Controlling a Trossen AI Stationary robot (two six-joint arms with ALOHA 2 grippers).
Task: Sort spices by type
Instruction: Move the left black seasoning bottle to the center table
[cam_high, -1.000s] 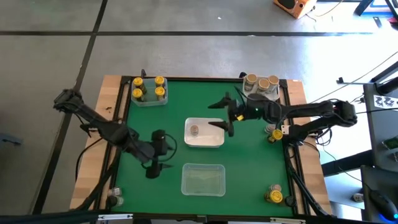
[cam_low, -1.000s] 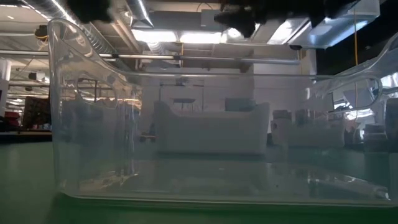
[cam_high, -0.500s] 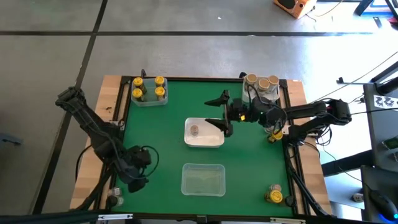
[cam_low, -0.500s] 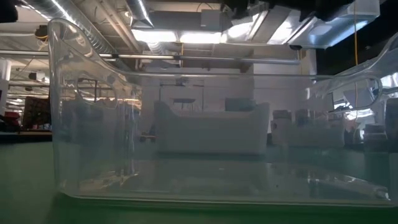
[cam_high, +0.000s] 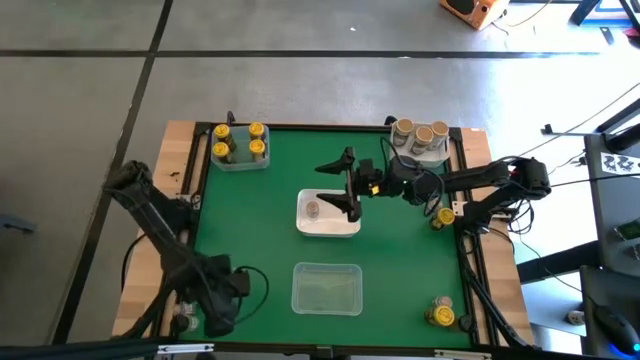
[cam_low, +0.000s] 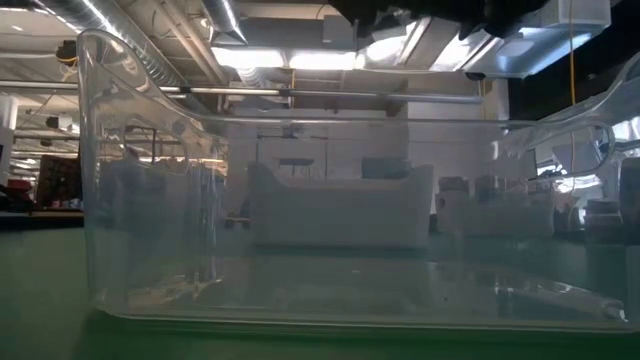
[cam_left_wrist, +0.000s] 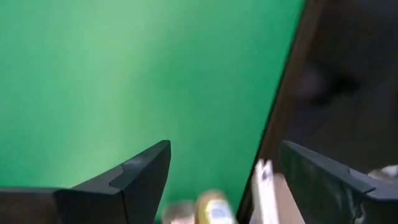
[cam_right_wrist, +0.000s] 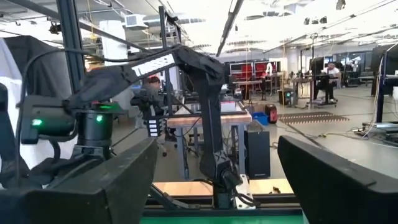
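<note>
- The left claw (cam_high: 215, 312) hangs over the near left corner of the green worktop (cam_high: 270, 210), its two fingers (cam_left_wrist: 134, 180) apart with nothing between them.
- Past those fingers the left wrist view shows green mat, the wooden border and a blurred yellow-lidded jar (cam_left_wrist: 213, 208) close to the mat's edge.
- In the high view small jars stand on the mat's edge just beside the left claw.
- The right claw (cam_high: 343, 184) reaches over the far edge of the white bin (cam_high: 328, 228) at the middle of the worktop, fingers (cam_right_wrist: 106, 186) spread wide and holding nothing.
- One spice jar with a brownish lid (cam_high: 313, 208) stands inside the white bin, near its left end.
- Four yellow-lidded jars (cam_high: 238, 142) sit together in a clear bin (cam_high: 240, 163) at the far left corner.
- Tan-lidded jars (cam_high: 421, 134) are grouped in a container at the far right corner.
- A yellow-lidded jar (cam_high: 441, 216) stands by the right border, partly under the right arm; another yellow-lidded jar (cam_high: 440, 314) stands at the near right corner.
- An empty-looking clear bin (cam_high: 326, 287) lies near the front edge; its transparent wall (cam_low: 330, 220) fills the low view.
- The right wrist view looks level into a workshop, with the left arm (cam_right_wrist: 186, 68) rising ahead and a person (cam_right_wrist: 328, 78) seated far off.
</note>
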